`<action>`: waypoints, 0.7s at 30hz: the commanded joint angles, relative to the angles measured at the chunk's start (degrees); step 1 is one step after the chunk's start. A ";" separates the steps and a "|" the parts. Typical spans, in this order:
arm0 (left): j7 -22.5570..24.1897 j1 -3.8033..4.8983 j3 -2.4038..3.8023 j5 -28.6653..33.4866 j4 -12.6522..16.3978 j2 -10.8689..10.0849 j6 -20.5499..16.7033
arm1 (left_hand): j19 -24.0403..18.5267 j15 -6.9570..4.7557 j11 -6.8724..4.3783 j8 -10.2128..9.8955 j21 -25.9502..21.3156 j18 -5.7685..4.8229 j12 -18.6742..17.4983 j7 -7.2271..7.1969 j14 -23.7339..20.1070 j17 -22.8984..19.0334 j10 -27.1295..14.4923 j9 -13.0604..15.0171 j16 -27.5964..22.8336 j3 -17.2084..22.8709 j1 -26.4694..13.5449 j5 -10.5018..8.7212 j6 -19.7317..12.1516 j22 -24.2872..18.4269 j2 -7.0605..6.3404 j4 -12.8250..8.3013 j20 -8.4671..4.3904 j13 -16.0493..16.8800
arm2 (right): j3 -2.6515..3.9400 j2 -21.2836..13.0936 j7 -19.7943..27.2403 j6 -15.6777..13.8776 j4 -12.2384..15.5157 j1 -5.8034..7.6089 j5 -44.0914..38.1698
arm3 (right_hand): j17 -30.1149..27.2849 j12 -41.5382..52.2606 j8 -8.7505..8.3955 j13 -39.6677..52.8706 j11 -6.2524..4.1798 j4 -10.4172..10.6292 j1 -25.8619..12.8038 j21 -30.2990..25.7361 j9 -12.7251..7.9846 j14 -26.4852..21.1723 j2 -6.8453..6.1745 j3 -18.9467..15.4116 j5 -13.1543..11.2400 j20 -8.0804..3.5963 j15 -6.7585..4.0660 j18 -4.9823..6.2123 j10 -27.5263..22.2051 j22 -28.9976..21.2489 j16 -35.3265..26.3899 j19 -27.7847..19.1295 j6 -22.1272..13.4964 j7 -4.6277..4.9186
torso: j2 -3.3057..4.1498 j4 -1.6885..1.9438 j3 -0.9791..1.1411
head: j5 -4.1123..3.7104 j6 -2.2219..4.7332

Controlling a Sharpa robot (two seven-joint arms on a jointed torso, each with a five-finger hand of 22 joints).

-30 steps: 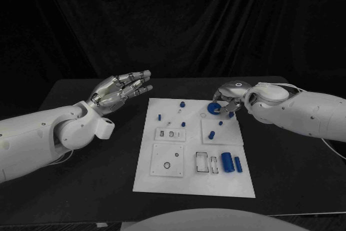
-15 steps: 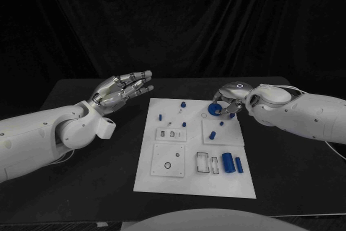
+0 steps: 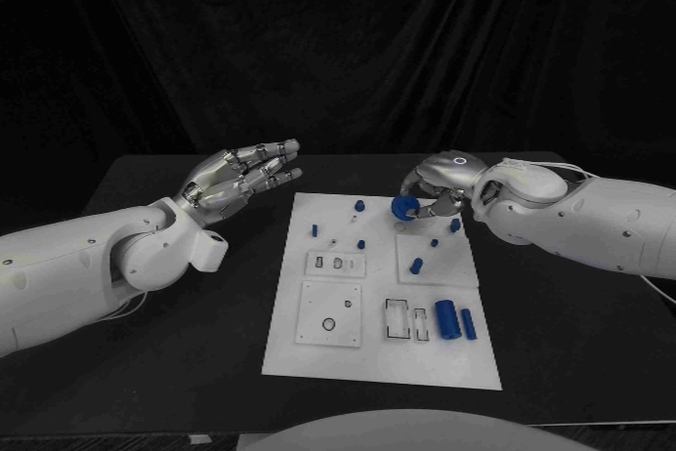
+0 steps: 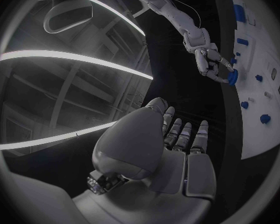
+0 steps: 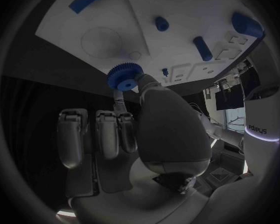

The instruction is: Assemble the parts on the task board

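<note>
Right hand (image 3: 434, 189): pinching a blue toothed gear (image 3: 404, 209) between fingertips, remaining fingers (image 5: 96, 134) curled below the palm. Gear raised clear of the task board (image 3: 317, 358), above its far edge, right of centre. In the right wrist view, gear (image 5: 122, 77) seen edge-on to its fine teeth, with a central bore, just beside a shallow round recess (image 5: 100, 41) and a small round boss in the white plate.

Left hand (image 3: 236, 178): empty, fingers straight and close together, palm toward the board, held above the table (image 3: 184, 373) off the board's far left corner, well apart from every part.

Step in hand, as judged: transport of the gear toward its seat. Next move calls for aligning the bore over a post, keeping the gear level, then lowering without tilt; risk of teeth catching a neighbouring peg (image 3: 359, 205) standing near the far edge.

Materials and shapes: board flat, matte white, rigid, cut with rectangular slots (image 3: 335, 264) and a small ring hole (image 3: 327, 324). Parts hard, smooth blue plastic by appearance: short upright pegs toward the far end, two longer cylinders (image 3: 446, 318) lying side by side near the right edge. Hands polished silver metal; arms glossy white shell. Table matte black.
</note>
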 commanded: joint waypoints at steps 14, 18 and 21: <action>0.26 -0.12 0.06 0.23 -0.41 0.46 0.72 | -0.36 0.54 -0.02 0.10 -0.27 -0.73 -0.10 0.23 0.17 0.08 -0.40 -0.04 0.33 0.51 -0.03 0.28 -0.41 -0.08 -0.46 -0.01 -0.09 -0.01 | 0.02 6.71 1.45 0.84 -0.81 0.69 -0.34 | 15.09 0.15 -0.68 15.09 0.54 -0.29 0.22 1.04 2.73 5.97 0.73 0.42 -0.43 0.46 0.34 -0.90 6.07 15.07 0.15 6.06 -1.02 0.02 | -0.09 0.17 -0.09 | -0.15 -0.47; 0.18 -0.13 0.06 0.23 -0.44 0.61 0.82 | -0.36 0.55 0.00 0.04 -0.27 -0.74 -0.14 0.24 0.15 0.07 -0.42 -0.07 0.30 0.56 -0.05 0.28 -0.61 -0.08 -0.48 -0.01 -0.10 -0.02 | 0.03 8.69 1.73 1.95 -2.15 0.69 -0.34 | 15.09 0.15 -0.80 15.09 0.59 -0.35 0.29 1.04 2.73 5.97 0.76 0.48 -0.58 0.51 0.39 -0.90 6.07 15.07 0.15 6.06 -1.22 0.06 | 0.02 0.30 0.00 | -0.48 -0.49; 0.10 -0.14 0.06 0.23 -0.44 0.66 0.82 | -0.40 0.56 0.01 0.05 -0.30 -0.75 -0.15 0.25 0.14 0.07 -0.43 -0.07 0.30 0.59 -0.06 0.27 -0.59 -0.10 -0.49 -0.01 -0.10 -0.02 | 0.03 10.46 1.92 2.94 -3.83 0.64 -0.34 | 15.09 0.15 -1.05 15.09 0.69 -0.42 0.34 0.71 2.69 5.97 0.85 0.57 -0.81 0.58 0.49 -0.80 6.07 14.93 0.15 5.81 -1.62 0.17 | 0.06 0.27 -0.02 | -0.67 -0.54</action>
